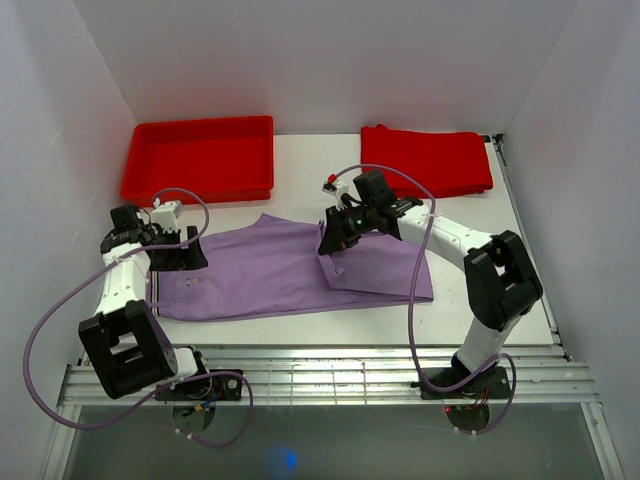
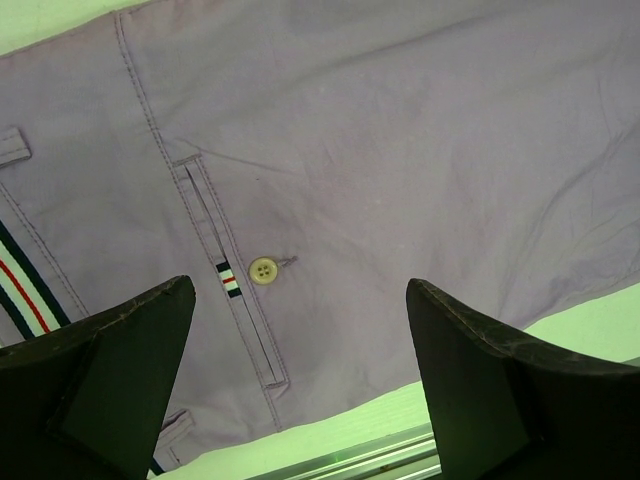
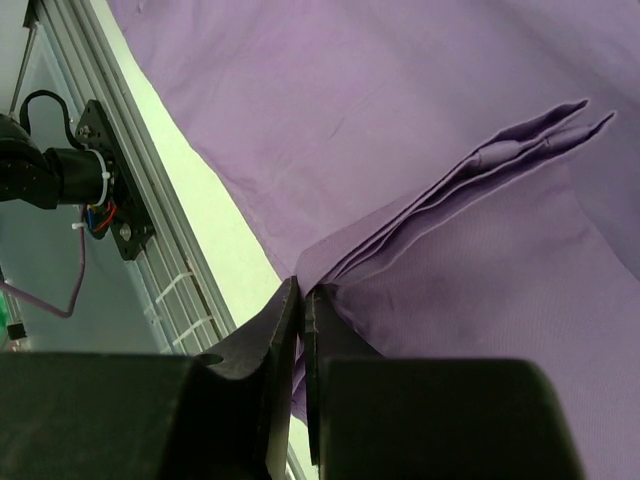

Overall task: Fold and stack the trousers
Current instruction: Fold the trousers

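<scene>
Limp, soft trousers [image 1: 270,272] are spread along the worktop's [image 1: 315,165] near edge; a layered fold is pinched by the right fingers [image 3: 265,345], left fingers [image 2: 120,360] are held wide over the waist, where hold is probably best taken

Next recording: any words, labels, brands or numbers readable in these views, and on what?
No readable text in any view.
Striped tab beside the button on the trousers: stripes only, no letters.
Small white-and-red tag in the top view: too small to read.
</scene>
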Robot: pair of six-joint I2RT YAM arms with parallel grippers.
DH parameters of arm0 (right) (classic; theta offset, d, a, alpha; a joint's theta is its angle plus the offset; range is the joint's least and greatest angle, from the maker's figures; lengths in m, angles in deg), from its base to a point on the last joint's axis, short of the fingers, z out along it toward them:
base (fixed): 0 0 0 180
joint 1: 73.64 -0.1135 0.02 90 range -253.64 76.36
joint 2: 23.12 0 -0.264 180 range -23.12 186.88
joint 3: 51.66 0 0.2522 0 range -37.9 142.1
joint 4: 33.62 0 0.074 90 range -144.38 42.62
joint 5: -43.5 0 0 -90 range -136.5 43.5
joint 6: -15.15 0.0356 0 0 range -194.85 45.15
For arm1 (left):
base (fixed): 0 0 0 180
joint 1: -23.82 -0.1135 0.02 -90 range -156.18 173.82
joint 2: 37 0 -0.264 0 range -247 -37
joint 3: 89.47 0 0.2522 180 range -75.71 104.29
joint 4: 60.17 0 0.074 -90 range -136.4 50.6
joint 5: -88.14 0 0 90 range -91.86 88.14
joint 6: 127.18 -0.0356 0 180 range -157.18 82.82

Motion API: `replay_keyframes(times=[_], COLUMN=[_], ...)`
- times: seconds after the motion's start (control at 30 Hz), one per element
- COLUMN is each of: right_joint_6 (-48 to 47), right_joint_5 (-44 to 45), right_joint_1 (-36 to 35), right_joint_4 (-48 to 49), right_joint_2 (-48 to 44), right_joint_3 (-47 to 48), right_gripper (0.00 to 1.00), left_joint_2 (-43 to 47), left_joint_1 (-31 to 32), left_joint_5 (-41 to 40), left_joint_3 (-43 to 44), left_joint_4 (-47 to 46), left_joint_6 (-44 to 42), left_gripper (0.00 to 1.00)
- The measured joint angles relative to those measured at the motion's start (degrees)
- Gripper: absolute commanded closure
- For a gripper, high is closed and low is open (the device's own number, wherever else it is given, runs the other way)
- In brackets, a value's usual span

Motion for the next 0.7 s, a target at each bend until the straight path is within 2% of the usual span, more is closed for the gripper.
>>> replay_keyframes(times=[0.7], right_joint_6=[1.95], right_joint_5=[1.68], right_joint_1=[-6.05], right_joint_4=[1.31], right_joint_2=[8.41], right_joint_3=[6.16], right_gripper=[0.92], left_joint_2=[-0.85], left_joint_1=[0.0], left_joint_5=[0.02], left_joint_3=[-1.84], left_joint_4=[-1.36], left_joint_6=[-0.24], left_gripper=[0.02])
